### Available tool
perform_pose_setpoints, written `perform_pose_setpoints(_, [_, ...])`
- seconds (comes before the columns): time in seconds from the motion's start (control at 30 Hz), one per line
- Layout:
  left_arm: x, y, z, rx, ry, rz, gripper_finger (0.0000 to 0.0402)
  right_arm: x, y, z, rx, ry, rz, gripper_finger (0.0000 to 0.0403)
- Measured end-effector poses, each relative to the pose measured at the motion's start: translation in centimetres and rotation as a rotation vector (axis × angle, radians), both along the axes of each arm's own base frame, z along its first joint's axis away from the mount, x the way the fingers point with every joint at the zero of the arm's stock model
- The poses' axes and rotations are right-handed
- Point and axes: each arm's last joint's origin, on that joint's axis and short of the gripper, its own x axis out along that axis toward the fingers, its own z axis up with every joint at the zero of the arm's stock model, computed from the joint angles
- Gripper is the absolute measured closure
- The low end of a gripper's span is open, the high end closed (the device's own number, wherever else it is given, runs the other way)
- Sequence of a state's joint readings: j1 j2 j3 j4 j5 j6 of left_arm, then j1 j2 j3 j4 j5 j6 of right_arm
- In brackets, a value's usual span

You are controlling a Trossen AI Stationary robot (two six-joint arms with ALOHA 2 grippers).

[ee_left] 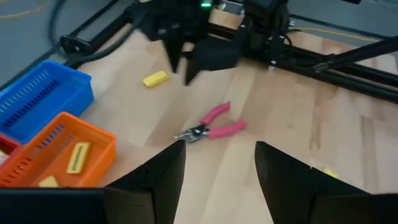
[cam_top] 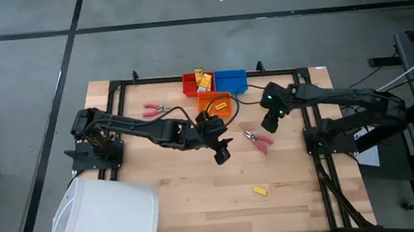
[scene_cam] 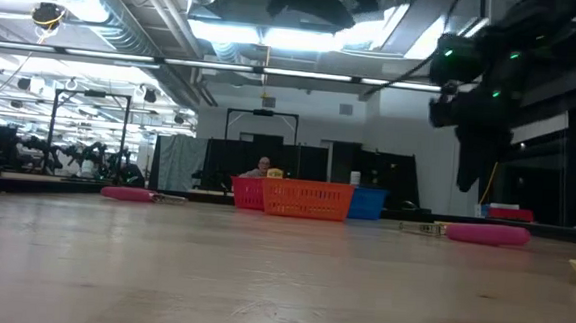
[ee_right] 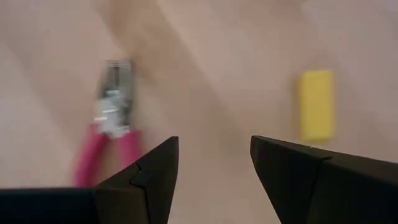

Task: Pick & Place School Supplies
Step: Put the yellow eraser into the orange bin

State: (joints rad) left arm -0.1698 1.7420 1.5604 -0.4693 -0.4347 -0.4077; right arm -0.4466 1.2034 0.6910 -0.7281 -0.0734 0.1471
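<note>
Near half of the worktop (cam_top: 200, 207), right of the large white object, lies bare except one yellow block (cam_top: 260, 191); free passage there. Centre crowded: left tool (cam_top: 221, 154) and right tool (cam_top: 271, 122), both with fingers apart and empty, flank the pink-handled pliers (cam_top: 259, 141). Far edge blocked by red bin (cam_top: 191, 83), orange bin (cam_top: 216, 103) and blue bin (cam_top: 231, 80). Second pliers (cam_top: 154, 111) lie left, well apart.

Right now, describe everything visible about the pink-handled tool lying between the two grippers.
The pink-handled tool is a small pliers-like cutter: two pink, seemingly plastic-coated handles slightly spread, joined to short silvery metal jaws. It lies flat on the wooden table, right of the orange bin, with nothing touching it. The right gripper hangs open above it.
</note>
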Motion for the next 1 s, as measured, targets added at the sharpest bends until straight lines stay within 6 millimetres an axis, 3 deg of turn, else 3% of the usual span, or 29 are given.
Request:
perform_pose_setpoints(0.3, [-0.3,-1.5,0.0,-0.045,-0.016,0.014,0.0213,2.1,-3.4,-0.2,-0.134,0.236,0.067,0.0198])
perform_pose_setpoints(0.53, [-0.4,-1.9,0.1,-0.077,-0.02,0.027,0.0213,1.8,-5.3,-1.9,-0.073,0.328,0.055,0.0198])
perform_pose_setpoints(1.0, [-1.4,-1.3,1.7,-0.105,-0.062,0.047,0.0213,1.2,-7.1,-2.8,-0.032,0.309,0.074,0.0198])
